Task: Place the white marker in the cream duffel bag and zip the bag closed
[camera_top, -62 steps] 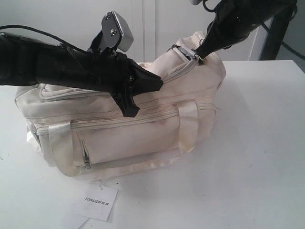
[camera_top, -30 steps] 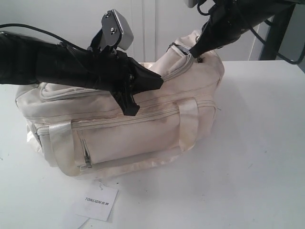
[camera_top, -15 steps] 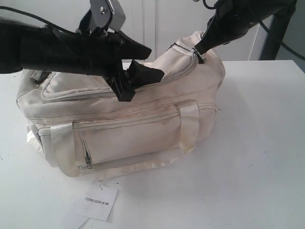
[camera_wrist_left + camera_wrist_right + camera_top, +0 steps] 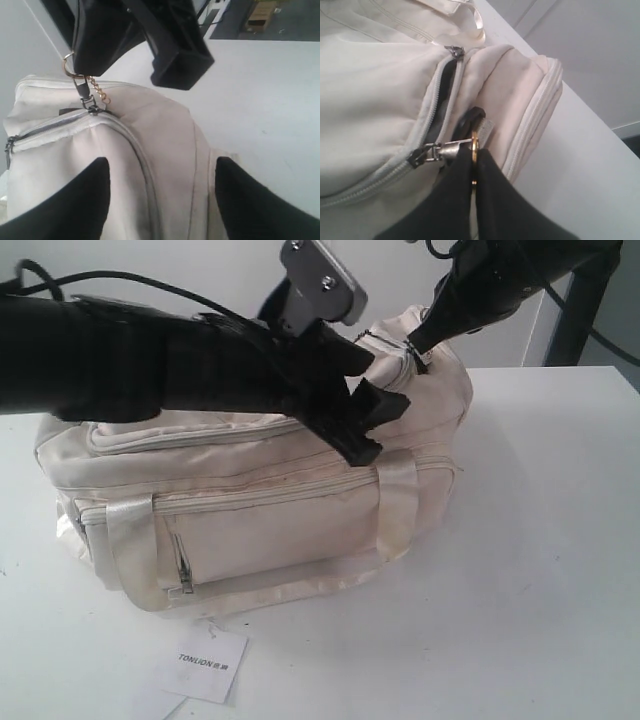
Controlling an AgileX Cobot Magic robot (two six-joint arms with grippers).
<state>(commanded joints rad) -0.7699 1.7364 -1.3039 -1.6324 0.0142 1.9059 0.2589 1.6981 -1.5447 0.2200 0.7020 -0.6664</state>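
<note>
The cream duffel bag (image 4: 270,530) lies on the white table (image 4: 540,540). My left gripper (image 4: 385,382) hangs open just above the bag's top near its right end; in the left wrist view its fingers (image 4: 95,185) straddle cream fabric (image 4: 165,135) without holding it. My right gripper (image 4: 413,348) is shut on the gold ring (image 4: 475,144) of the top zip's pull (image 4: 445,149), at the bag's right end. Behind the slider (image 4: 420,156) a short stretch of the zip gapes dark (image 4: 441,97). The white marker is out of view.
A small white paper tag (image 4: 200,663) with printed text lies on the table in front of the bag. A dark stand post (image 4: 575,310) rises at the back right. The left arm (image 4: 120,365) crosses above the bag's top.
My left arm has lifted off the middle of the bag's top and swung right toward the zip end, its gripper now open. The right gripper has stayed on the pull.
</note>
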